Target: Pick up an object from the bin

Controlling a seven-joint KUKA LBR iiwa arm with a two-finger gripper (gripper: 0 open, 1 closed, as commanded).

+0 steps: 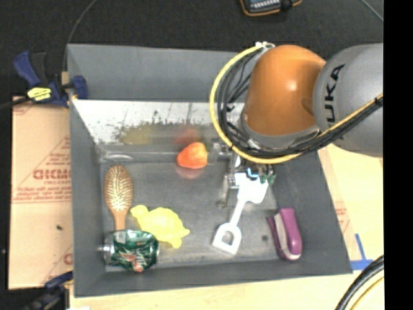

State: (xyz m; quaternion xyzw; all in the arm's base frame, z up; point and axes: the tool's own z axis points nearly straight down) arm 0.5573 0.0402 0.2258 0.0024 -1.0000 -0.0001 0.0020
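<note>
Camera view: arm lettered "UKA", end effector above the white scoop.

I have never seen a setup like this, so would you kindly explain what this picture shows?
This is one camera looking down into a grey metal bin. The big grey shape with the orange cover is a robot arm, reaching in from the right to pick something out. Its end hangs over the upper part of a white toy shovel; whether it grips it I cannot tell. Also in the bin: an orange-red fruit, a wooden hairbrush, a yellow toy, a crushed green can and a purple stapler.
</note>
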